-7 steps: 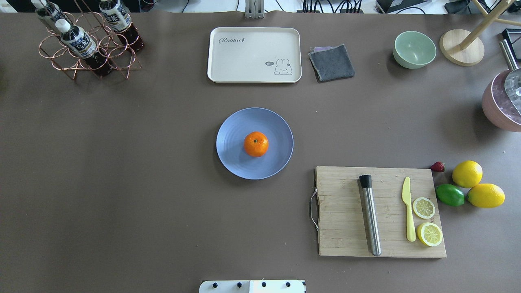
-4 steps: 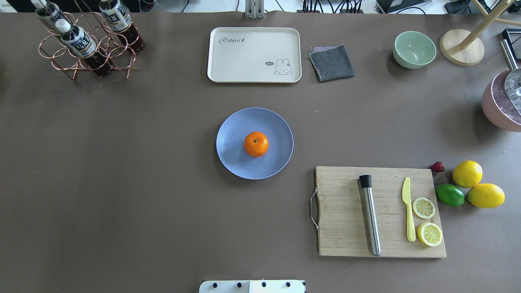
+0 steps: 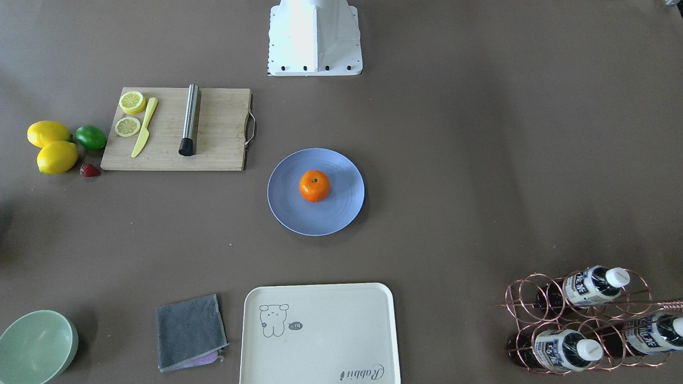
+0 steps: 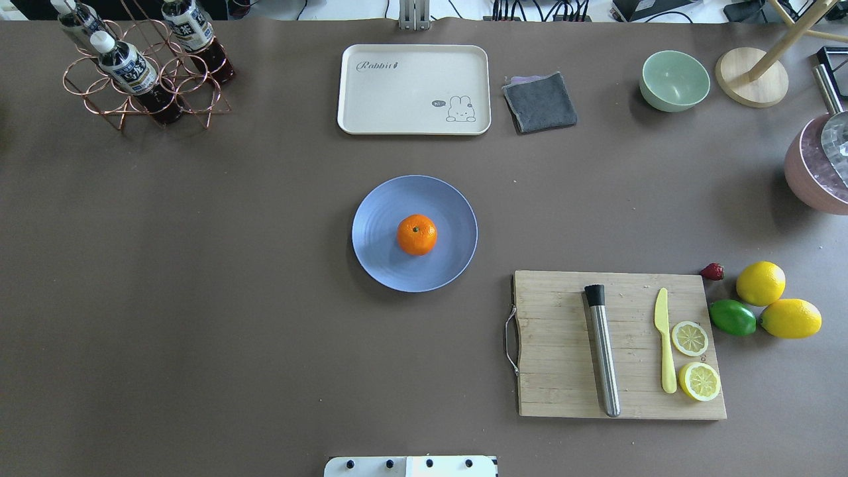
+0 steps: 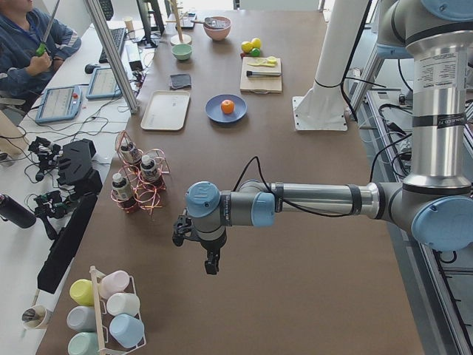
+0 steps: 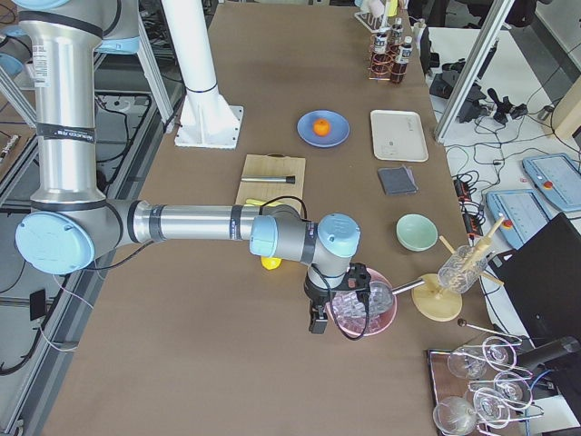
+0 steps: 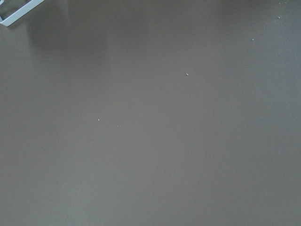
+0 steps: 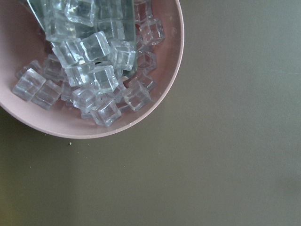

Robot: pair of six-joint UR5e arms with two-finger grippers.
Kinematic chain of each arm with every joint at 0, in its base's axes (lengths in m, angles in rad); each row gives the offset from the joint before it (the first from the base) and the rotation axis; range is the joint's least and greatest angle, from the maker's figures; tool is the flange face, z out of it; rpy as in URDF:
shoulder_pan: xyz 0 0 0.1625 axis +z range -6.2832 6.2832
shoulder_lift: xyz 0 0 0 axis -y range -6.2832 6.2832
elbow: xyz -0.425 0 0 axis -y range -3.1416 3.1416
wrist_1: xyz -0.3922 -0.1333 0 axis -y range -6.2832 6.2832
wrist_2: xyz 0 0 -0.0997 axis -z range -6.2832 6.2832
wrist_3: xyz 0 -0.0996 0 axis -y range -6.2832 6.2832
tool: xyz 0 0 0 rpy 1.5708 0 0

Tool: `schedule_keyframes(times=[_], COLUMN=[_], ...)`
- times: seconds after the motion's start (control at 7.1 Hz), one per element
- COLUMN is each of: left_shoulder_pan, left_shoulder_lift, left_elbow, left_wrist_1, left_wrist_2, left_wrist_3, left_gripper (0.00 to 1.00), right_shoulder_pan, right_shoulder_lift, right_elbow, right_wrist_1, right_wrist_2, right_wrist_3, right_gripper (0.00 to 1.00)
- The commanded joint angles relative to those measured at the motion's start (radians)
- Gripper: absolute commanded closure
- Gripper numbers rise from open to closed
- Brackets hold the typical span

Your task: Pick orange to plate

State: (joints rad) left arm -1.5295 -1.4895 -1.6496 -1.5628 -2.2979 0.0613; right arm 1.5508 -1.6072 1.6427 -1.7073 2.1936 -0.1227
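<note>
The orange (image 4: 417, 234) sits stem up near the middle of the periwinkle plate (image 4: 377, 212) at the table's centre; it also shows in the front-facing view as the orange (image 3: 314, 185) on the plate (image 3: 341, 213). My left gripper (image 5: 211, 265) hangs far off over bare table at the robot's left end. My right gripper (image 6: 317, 322) hovers beside a pink bowl of ice at the right end. Both show only in the side views, so I cannot tell whether they are open or shut. Nothing touches the orange.
A cutting board (image 4: 563, 358) with a muddler, yellow knife and lemon slices lies right of the plate, with lemons (image 4: 760, 283) and a lime (image 4: 732, 317) beyond. A cream tray (image 4: 414, 89), grey cloth (image 4: 540, 101), green bowl (image 4: 674, 80) and bottle rack (image 4: 142, 73) line the far edge.
</note>
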Motion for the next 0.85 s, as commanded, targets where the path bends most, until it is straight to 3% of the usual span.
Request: schedule_keyframes(times=[0.0,0.7], left_shoulder_pan=[0.0,0.0], left_shoulder_lift=[0.0,-0.001], left_elbow=[0.001,0.001], left_wrist_1=[0.0,-0.002], left_wrist_2=[0.0,0.0], left_wrist_3=[0.0,0.0], left_gripper=[0.0,0.0], right_shoulder_pan=[0.0,0.0], right_shoulder_lift=[0.001,0.0], right_elbow=[0.002,0.0], right_wrist_1=[0.0,0.038], right_wrist_2=[0.0,0.0], right_wrist_3=[-0.002,0.0], right_gripper=[0.0,0.0])
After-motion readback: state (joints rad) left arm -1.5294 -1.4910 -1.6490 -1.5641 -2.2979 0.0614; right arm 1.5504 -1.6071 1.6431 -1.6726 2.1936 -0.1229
